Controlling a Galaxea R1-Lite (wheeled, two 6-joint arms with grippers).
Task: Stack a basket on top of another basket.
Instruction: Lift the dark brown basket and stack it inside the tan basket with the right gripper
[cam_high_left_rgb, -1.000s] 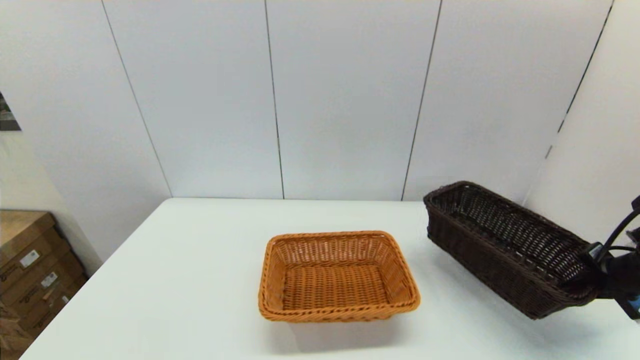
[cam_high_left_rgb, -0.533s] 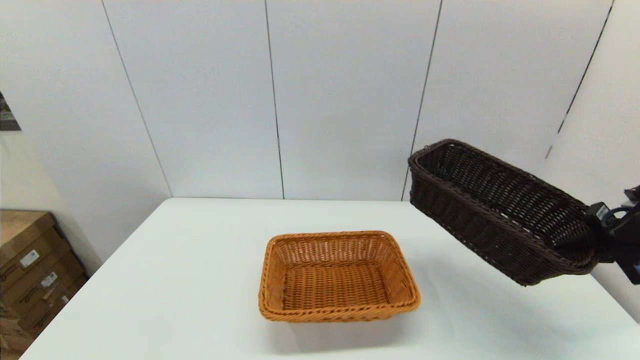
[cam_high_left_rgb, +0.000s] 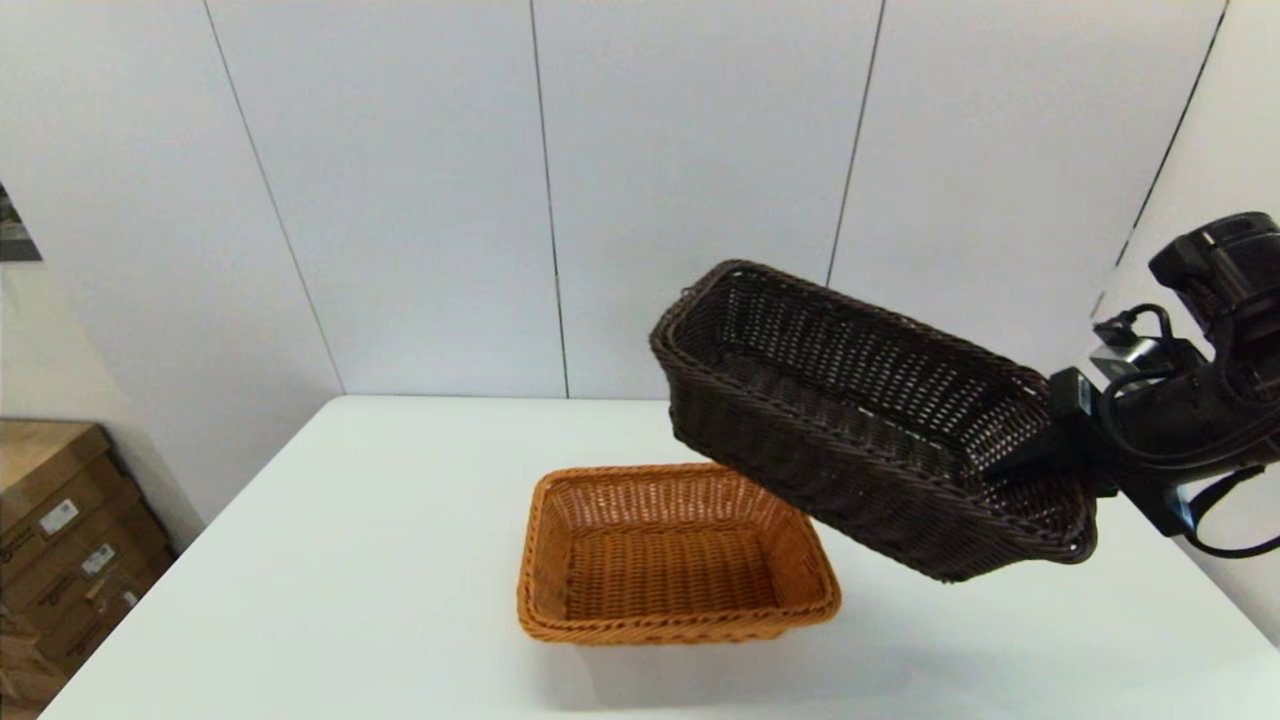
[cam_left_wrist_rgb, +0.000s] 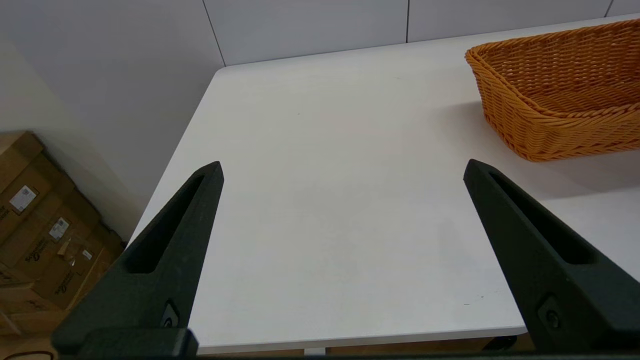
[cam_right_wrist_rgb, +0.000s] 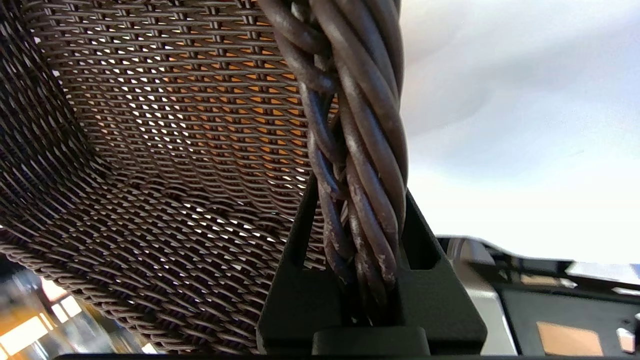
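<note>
The dark brown basket hangs tilted in the air, its far end over the right rear corner of the orange-tan basket. My right gripper is shut on the braided rim at its near right end. Up close, the right wrist view has the braided rim pinched between the two black fingers, with orange showing through the weave. The orange-tan basket rests on the white table, empty. My left gripper hovers open over the table's left front part, well apart from both baskets.
The white table ends at a grey panelled wall behind. Cardboard boxes stand on the floor off the table's left edge, also seen as boxes in the left wrist view.
My right arm has raised the dark brown basket off the table's right side and carried it left, toward the orange-tan basket. The orange-tan basket has stayed put.
</note>
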